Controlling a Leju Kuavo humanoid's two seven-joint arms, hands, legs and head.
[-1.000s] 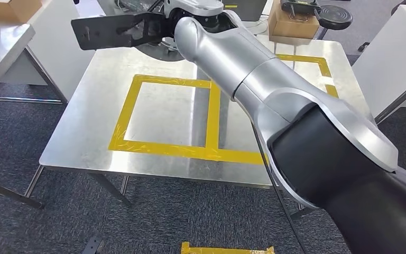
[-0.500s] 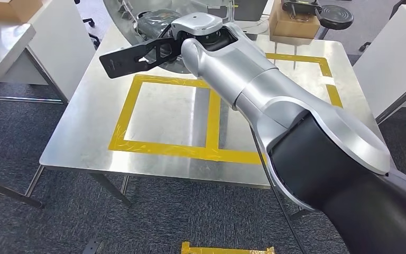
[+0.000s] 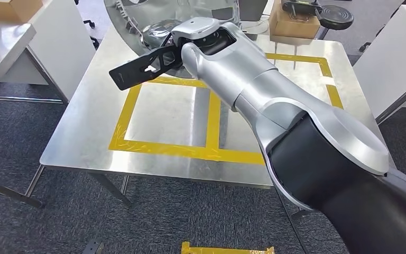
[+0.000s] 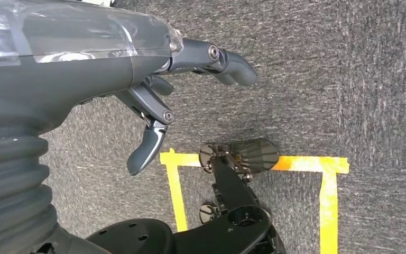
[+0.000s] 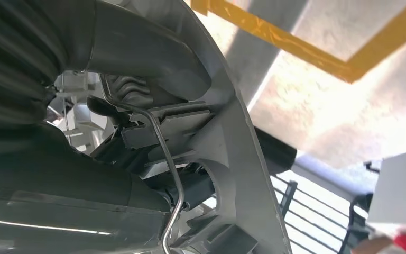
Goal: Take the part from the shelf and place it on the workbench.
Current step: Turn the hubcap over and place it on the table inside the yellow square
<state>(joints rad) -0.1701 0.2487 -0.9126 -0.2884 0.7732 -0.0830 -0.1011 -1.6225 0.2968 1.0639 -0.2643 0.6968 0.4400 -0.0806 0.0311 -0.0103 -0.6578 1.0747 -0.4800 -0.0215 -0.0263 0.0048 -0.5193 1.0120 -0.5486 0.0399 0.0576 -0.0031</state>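
The right hand's fingers (image 5: 137,92) curl around the rim of the part (image 5: 243,159), a large round silver-grey cover with a wire ring along its inner edge. The right hand (image 3: 201,37) holds this part (image 3: 137,21) tilted above the far edge of the tabletop (image 3: 79,127), just beyond the yellow tape squares (image 3: 164,114). The left hand (image 4: 153,100) hangs over grey carpet (image 4: 349,79), its fingers (image 4: 148,148) spread apart and holding nothing.

The right hand (image 3: 182,45) came down and toward the workbench (image 3: 84,132), carrying the part (image 3: 153,24) lower. The black bracket (image 3: 140,69) at its wrist swung rightward over the yellow tape (image 3: 164,150).
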